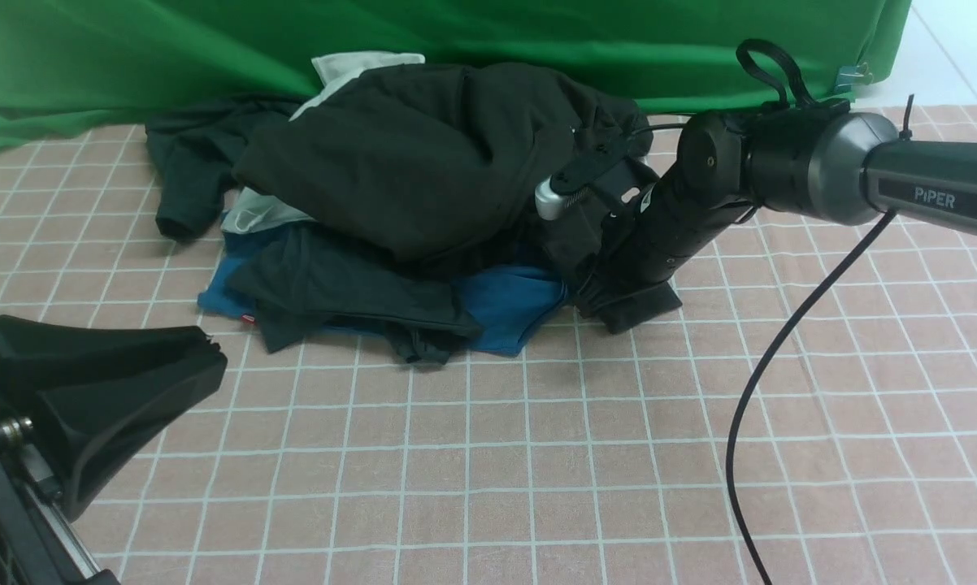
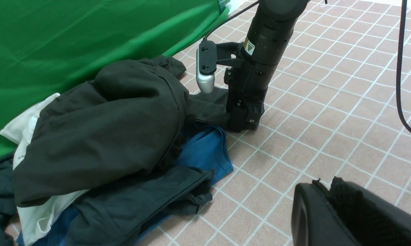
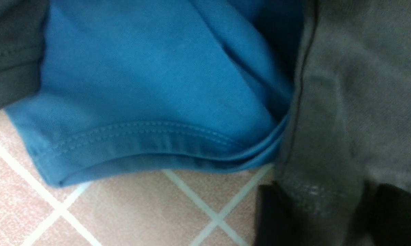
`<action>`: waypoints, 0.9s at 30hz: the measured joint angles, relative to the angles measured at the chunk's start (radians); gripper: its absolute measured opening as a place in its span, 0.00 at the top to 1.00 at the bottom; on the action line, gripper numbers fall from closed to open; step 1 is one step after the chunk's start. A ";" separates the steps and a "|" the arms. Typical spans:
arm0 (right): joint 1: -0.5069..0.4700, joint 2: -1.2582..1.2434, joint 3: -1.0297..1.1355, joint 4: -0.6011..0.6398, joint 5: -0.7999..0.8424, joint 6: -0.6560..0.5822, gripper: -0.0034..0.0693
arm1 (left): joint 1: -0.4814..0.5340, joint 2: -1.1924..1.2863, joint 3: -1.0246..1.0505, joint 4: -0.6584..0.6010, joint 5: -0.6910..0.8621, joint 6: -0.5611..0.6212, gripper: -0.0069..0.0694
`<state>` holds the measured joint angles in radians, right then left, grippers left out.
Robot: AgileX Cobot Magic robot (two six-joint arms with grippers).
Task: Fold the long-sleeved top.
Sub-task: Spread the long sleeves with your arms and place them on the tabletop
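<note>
At least four garments — long-sleeved top (image 1: pixel 423 154), white shirt (image 1: pixel 358 65), blue shirt (image 1: pixel 509 305), dark tee (image 1: pixel 334 284) — two arms (image 1: pixel 1 487) (image 1: pixel 927 191)

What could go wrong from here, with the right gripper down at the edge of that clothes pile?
1. The hem of the blue fabric garment lies right beside the dark fabric between the fingers of the right gripper, so a pinch might catch both layers.
2. The large black long-sleeved sweatshirt sits bunched on top of a white shirt and that blue garment; pulling it could drag the whole pile along.
</note>
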<state>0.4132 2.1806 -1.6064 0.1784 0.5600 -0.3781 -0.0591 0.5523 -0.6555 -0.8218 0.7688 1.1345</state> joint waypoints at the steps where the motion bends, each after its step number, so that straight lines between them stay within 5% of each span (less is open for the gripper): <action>1: 0.000 0.000 0.000 0.000 0.000 -0.001 0.48 | 0.000 0.000 0.000 0.000 0.000 0.000 0.89; 7: 0.000 0.000 -0.002 0.001 0.003 -0.011 0.83 | 0.000 0.000 0.000 0.000 0.000 0.000 0.89; 16: 0.000 -0.093 -0.005 0.000 0.153 -0.055 0.83 | 0.000 0.000 0.000 0.004 0.002 0.000 0.89; 27: 0.000 -0.489 -0.004 -0.039 0.269 0.004 0.83 | 0.000 0.115 0.000 0.004 0.040 -0.049 0.89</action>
<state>0.4132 1.6916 -1.6102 0.1398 0.8287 -0.3746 -0.0591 0.6670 -0.6555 -0.8173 0.8085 1.0859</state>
